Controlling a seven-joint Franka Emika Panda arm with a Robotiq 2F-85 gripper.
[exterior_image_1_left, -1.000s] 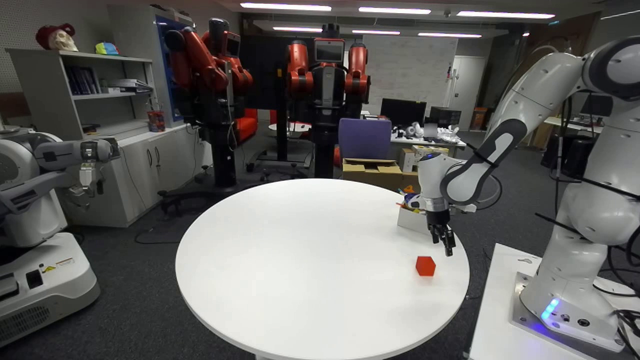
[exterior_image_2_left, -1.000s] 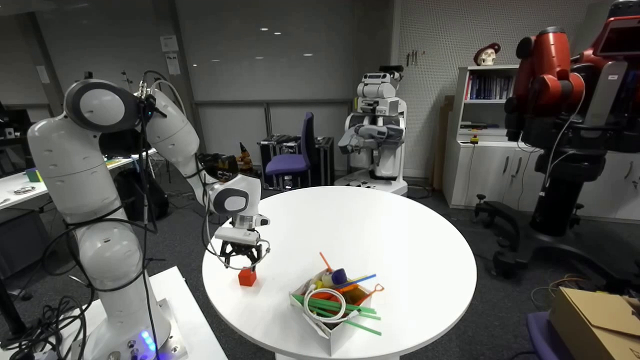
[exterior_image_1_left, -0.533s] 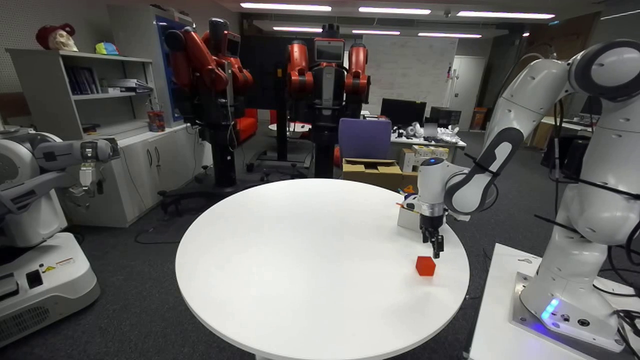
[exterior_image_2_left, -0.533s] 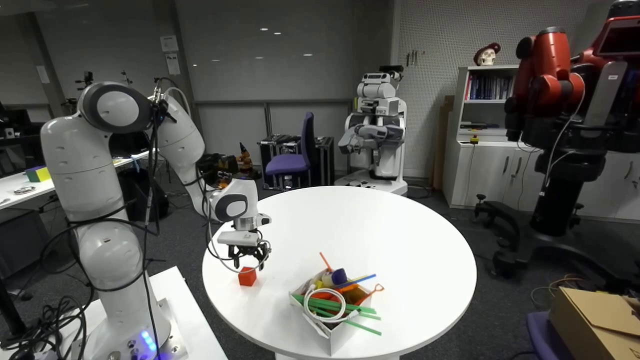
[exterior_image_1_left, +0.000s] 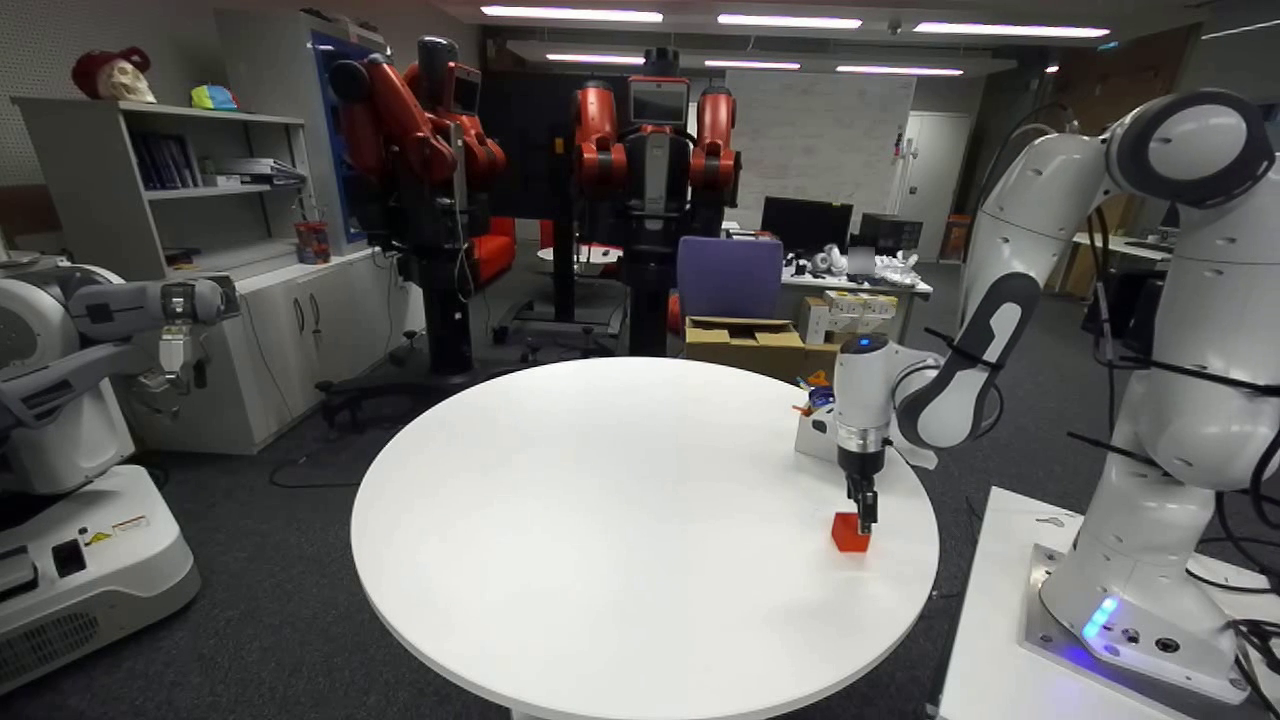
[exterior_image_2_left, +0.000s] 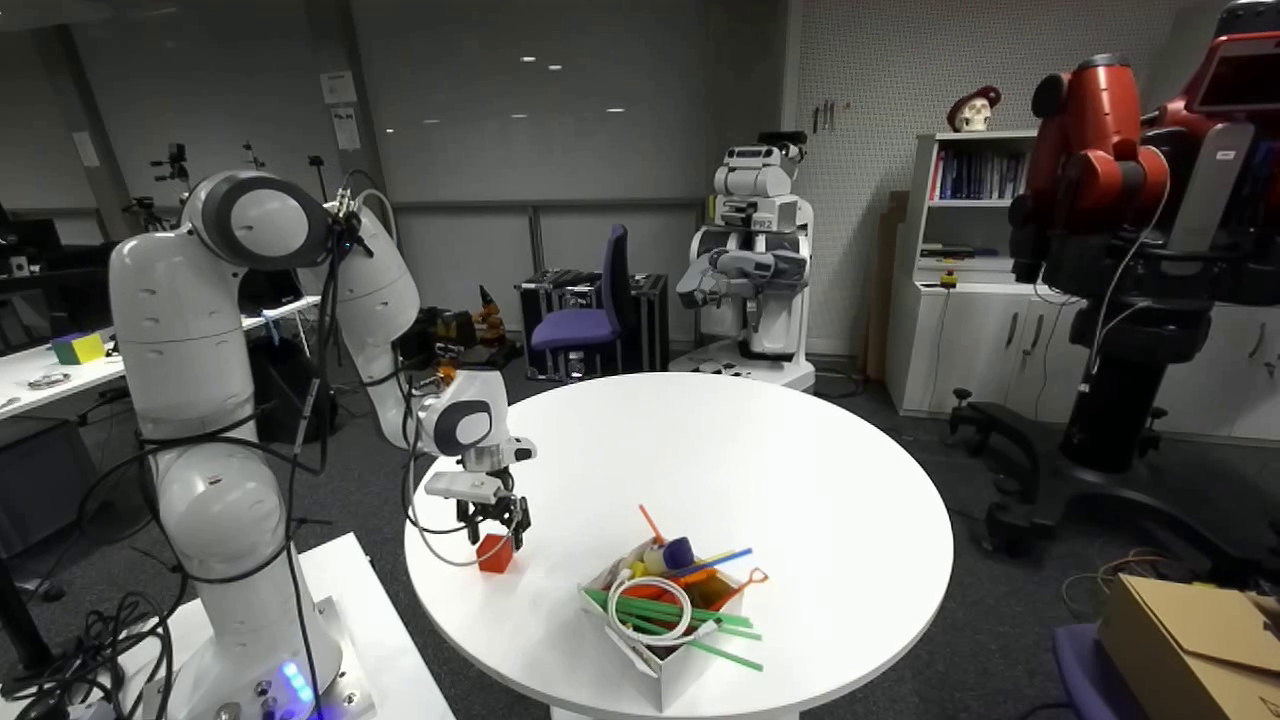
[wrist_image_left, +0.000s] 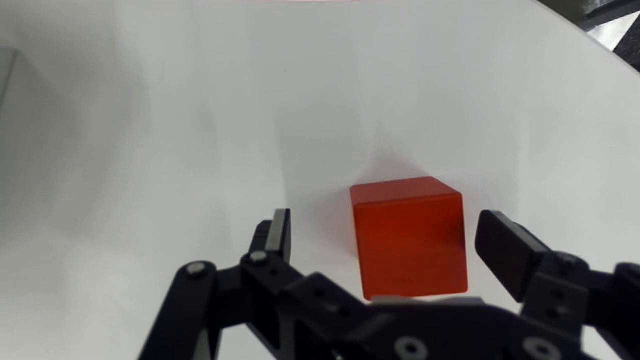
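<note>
One round white tabletop (exterior_image_2_left: 760, 460) provides the clock face in an exterior view, its far edge being 12 o'clock. A red robot (exterior_image_2_left: 1100, 170) stands beyond the tabletop, toward 2 o'clock. The white robot arm (exterior_image_2_left: 180, 370) has its base just outside the tabletop edge, between 8 and 9 o'clock, and its wrist extends in over the edge at 9 o'clock. A purple chair (exterior_image_2_left: 575, 328) is located behind the tabletop, toward 11 o'clock. A cardboard box (exterior_image_2_left: 1200, 640) is located outside the edge, between 3 and 4 o'clock. A white open-topped box (exterior_image_2_left: 680, 680) rests on the tabletop at 6 o'clock, holding assorted items; green sticks (exterior_image_2_left: 728, 656) project from it toward 4 o'clock. The claw (exterior_image_2_left: 496, 543) is suspended at 9 o'clock and points downward. Claw state: jaws spread wide, fingers (wrist_image_left: 282, 232) on both sides of the red cube (wrist_image_left: 412, 247), with a visible gap at each. The red cube rests flat on the tabletop at 9 o'clock, near the edge. In the wrist view, where 12 o'clock is the top, the gap on the 9 o'clock side is wide and the gap on the 3 o'clock side is narrow. In an exterior view, a fingertip (exterior_image_1_left: 867, 515) covers part of the face of the cube
</note>
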